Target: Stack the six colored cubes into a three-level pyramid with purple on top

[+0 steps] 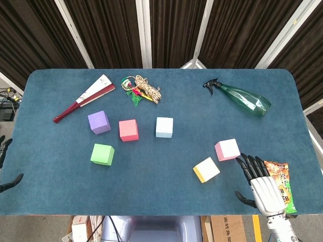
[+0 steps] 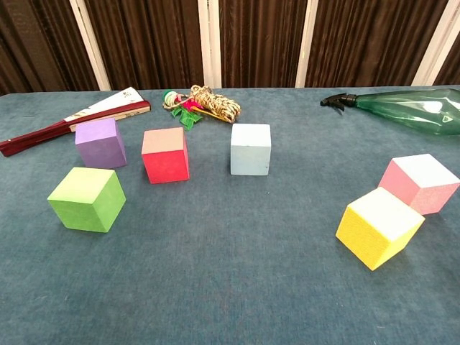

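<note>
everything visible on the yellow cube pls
The yellow cube looks like matte foam: yellow sides, with a paler, near-white top face. It sits flat on the blue table, turned at an angle to the table edge. It lies in the front right area, just in front-left of the pink cube, close to it; the head view shows a narrow gap. The right hand is nearby with fingers spread, not touching it.

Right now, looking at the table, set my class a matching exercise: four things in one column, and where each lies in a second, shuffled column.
Things:
1. purple cube
2. yellow cube
3. spray bottle
4. snack packet

Places:
A. far right part of the table
B. just in front of the folded fan
C. beside the right hand, at the near right edge
D. next to the pink cube, nearer the robot

Pairs: 1-B, 2-D, 3-A, 4-C
</note>
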Controlling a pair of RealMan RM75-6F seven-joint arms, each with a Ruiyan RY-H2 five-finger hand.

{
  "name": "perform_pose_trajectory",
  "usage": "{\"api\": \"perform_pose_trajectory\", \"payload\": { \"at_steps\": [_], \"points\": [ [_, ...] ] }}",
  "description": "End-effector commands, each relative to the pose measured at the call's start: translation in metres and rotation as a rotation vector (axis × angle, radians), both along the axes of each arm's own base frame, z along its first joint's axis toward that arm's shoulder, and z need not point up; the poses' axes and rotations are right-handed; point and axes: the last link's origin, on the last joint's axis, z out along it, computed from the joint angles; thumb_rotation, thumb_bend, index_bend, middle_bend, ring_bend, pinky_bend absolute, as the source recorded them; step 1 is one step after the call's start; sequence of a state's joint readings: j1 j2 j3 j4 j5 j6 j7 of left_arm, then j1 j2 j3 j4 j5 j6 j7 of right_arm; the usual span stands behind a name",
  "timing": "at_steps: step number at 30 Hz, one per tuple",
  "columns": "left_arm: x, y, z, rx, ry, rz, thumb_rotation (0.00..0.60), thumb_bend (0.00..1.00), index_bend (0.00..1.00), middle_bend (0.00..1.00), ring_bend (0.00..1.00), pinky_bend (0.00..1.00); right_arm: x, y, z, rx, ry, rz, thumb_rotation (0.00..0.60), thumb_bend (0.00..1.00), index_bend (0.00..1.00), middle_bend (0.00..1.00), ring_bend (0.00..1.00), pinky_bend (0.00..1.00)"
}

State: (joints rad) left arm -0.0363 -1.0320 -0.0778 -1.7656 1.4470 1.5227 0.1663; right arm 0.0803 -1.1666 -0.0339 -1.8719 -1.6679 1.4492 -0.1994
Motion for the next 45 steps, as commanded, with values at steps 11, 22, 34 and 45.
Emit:
{"api": "perform_pose_trajectory", "payload": {
  "at_steps": [11, 22, 34, 45],
  "points": [
    [0.049, 0.099, -0.004, -0.175, 0.042, 0.015, 0.6, 0.22, 0.01, 0.0, 0.0, 0.0, -0.011, -0.004, -0.01, 0.022, 0.008, -0.032, 0.6, 0.25, 0.06, 0.03, 0.02, 0.05],
    [0.096, 0.162, -0.025, -0.414, -0.107, 0.12, 0.6, 0.2, 0.02, 0.02, 0.0, 0.0, -0.016, -0.011, -0.013, 0.014, 0.024, -0.058, 0.6, 0.25, 0.06, 0.03, 0.02, 0.05],
    [0.148, 0.213, -0.059, -0.395, -0.097, 0.215, 0.6, 0.2, 0.05, 0.09, 0.0, 0.0, -0.024, -0.02, -0.015, 0.007, 0.047, -0.097, 0.6, 0.25, 0.06, 0.03, 0.02, 0.05],
    [0.181, 0.23, -0.103, -0.428, -0.069, 0.212, 0.6, 0.2, 0.09, 0.11, 0.0, 0.0, -0.027, -0.024, -0.017, 0.003, 0.054, -0.115, 0.6, 0.25, 0.06, 0.03, 0.02, 0.05]
  ]
}}
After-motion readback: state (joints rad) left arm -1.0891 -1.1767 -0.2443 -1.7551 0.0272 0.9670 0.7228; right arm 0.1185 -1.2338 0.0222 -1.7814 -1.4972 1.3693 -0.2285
